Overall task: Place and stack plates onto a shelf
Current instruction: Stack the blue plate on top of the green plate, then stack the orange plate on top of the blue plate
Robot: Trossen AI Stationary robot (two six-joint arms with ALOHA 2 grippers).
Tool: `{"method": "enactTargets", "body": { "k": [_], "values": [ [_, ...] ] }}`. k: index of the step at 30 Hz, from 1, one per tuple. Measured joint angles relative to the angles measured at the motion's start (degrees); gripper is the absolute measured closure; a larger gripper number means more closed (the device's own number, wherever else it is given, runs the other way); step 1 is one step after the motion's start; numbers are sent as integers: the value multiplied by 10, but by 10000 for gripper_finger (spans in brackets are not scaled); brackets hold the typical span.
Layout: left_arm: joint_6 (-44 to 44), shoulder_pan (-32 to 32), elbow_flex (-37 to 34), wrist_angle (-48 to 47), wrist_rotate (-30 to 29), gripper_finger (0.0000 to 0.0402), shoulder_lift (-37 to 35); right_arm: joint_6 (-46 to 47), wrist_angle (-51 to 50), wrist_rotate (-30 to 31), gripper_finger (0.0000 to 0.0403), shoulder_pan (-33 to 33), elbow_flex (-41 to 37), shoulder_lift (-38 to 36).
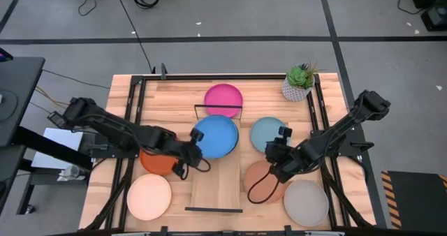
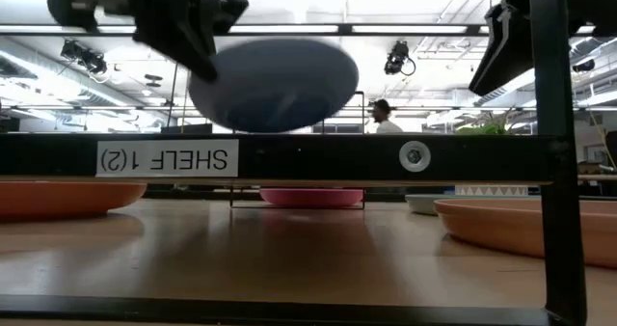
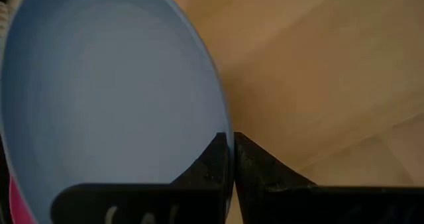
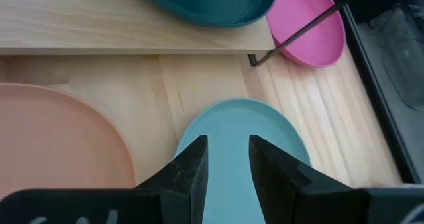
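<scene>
Left end effector (image 1: 187, 157) is pinched on the near rim of the blue plate (image 1: 216, 136), fingers (image 3: 218, 164) closed down to a sliver with the rim between them. Low view shows the plate lifted and tilted, clear above the shelf (image 1: 218, 187), with the grip at one edge only

Landmark = shelf. Blue plate hangs over its far half, not yet set down. Magenta plate (image 1: 223, 100) lies just past the shelf's far rail (image 1: 218, 106). Right of the shelf: light blue plate (image 1: 265, 133), terracotta-peach plate (image 1: 262, 181) and grey plate (image 1: 305, 202), all on the worktop (image 1: 174, 89). Left of it: orange-red plate (image 1: 158, 162) partly under the left arm, cream-pink plate (image 1: 148, 196) nearer the front

Right end effector (image 1: 274, 157) hovers right of the shelf, between light blue and terracotta-peach, fingers (image 4: 192, 164) narrowly apart, holding nothing. Its wrist view looks down on the light blue plate

Risks, my read:
- single-edge pinch on a tilted plate: it could pivot or slip out if the wrist moves fast
- a tilted release lands the far rim first, so the plate may skate toward the far rail or off the side of the shelf, which looks about one plate wide
- the right arm sits close to the shelf edge, so the arms could clash if both move inward together
</scene>
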Motion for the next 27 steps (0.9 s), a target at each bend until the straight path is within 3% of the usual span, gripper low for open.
{"method": "enactTargets", "body": {
  "k": [5,15,19,24,27],
  "values": [
    [29,0,0,-2,-46,361,35,-21,54,-13,287,-13,-28,-16],
    [-4,-8,15,-11,-84,224,28,-29,92,-13,287,-17,-37,-14],
    [-105,-19,44,-92,-72,204,18,-28,120,-3,287,-17,-37,-11],
    [-323,-24,54,-190,21,211,10,-28,157,0,287,-15,-37,-10],
    [-447,-35,38,-228,39,217,10,-33,166,18,287,-14,-37,-10]
  ]
}}
